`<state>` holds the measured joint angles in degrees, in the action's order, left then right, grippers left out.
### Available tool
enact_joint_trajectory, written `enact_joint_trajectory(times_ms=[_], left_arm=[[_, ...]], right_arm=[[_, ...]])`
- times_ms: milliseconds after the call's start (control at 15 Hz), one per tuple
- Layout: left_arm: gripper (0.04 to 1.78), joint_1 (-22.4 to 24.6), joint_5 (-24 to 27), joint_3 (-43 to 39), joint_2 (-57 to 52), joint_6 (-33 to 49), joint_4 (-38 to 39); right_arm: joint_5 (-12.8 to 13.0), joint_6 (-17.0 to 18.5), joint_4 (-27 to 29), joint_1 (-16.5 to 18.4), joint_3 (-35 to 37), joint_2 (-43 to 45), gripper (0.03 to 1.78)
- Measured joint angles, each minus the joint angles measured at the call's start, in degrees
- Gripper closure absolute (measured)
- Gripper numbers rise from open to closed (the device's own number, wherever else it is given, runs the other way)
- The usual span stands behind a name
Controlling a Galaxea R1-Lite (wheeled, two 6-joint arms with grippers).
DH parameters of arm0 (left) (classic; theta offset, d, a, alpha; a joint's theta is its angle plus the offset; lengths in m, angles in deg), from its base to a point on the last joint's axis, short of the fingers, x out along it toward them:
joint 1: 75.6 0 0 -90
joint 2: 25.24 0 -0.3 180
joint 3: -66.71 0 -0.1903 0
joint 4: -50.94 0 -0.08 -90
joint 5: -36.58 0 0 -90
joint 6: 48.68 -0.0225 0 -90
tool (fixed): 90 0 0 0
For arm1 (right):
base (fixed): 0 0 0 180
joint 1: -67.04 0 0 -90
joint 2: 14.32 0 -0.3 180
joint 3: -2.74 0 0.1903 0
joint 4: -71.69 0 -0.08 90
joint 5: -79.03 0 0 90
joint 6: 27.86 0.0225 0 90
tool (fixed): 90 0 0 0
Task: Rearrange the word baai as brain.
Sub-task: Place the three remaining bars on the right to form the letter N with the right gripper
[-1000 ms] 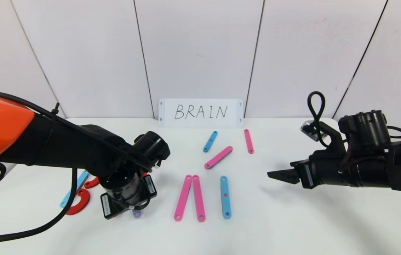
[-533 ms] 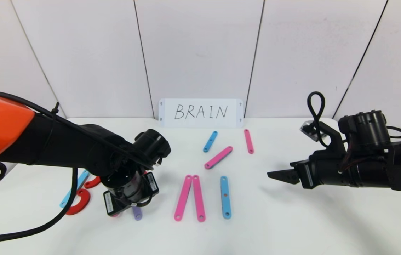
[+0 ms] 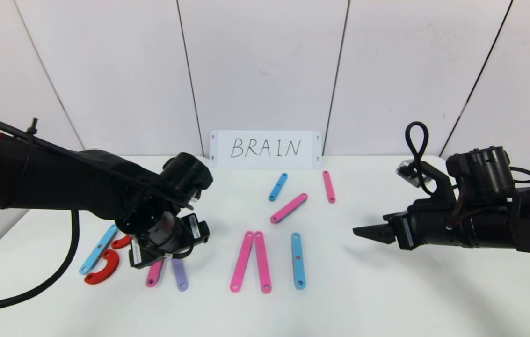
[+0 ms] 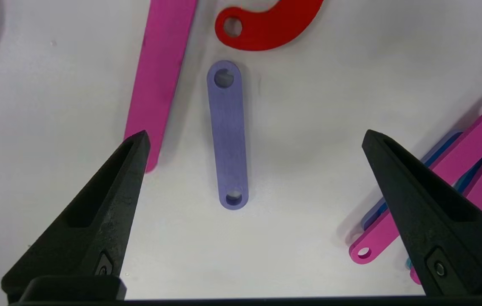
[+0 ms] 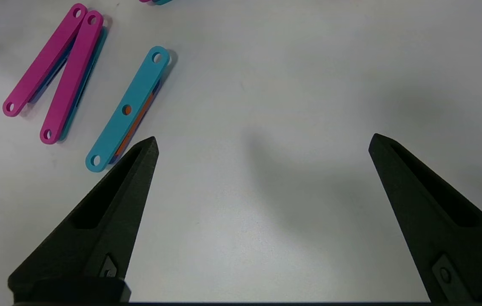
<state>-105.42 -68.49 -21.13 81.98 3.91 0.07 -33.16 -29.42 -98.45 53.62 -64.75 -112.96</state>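
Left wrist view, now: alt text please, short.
The left gripper hangs with jaws wide open above a flat purple bar with a hole at each end, which lies free on the white table. A long flat pink bar lies beside the purple one, a red crescent-shaped piece past its far end, and two more pink bars off to the other side.

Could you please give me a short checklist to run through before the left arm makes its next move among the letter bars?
1. Left gripper jaws open and empty: ok.
2. Purple bar lying flat on the table, free of the jaws: ok.
3. Purple bar apart from the pink bar beside it: ok.
4. Red crescent clear of the purple bar's end: ok, narrowly.
5. Right gripper parked away, jaws open: ok.
6. Whether the R is complete: cannot tell.
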Motion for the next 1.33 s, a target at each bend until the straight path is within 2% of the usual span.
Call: enact_joint_trajectory(times_ms=[200, 400, 800, 1000, 1200, 1333], left_arm=[[0.08, 5.0, 6.1, -0.5, -2.4, -9.4, 3.6], [0.08, 11.8, 17.4, -0.6, -5.7, -21.8, 8.5], [0.08, 21.3, 35.2, 1.0, -10.7, -48.7, 9.1], [0.08, 23.6, 36.8, 4.9, -11.2, -50.9, 8.7], [0.08, 25.8, 37.5, 9.4, -11.6, -50.8, 8.7], [0.08, 27.1, 38.8, 10.7, -12.2, -51.0, 8.7]], right_arm=[[0.0, 0.0, 0.0, 0.0, 0.0, 0.0, 0.08], [0.0, 0.0, 0.0, 0.0, 0.1, 0.0, 0.08], [-0.1, -0.1, -0.6, 0.1, 0.4, 0.5, 0.08], [0.0, 0.1, -4.2, 0.1, 1.1, 0.5, 0.08], [0.1, 0.6, -4.2, -0.2, 1.0, 0.7, 0.08], [1.7, 1.0, -3.6, -1.0, -0.4, 1.0, 0.08]])
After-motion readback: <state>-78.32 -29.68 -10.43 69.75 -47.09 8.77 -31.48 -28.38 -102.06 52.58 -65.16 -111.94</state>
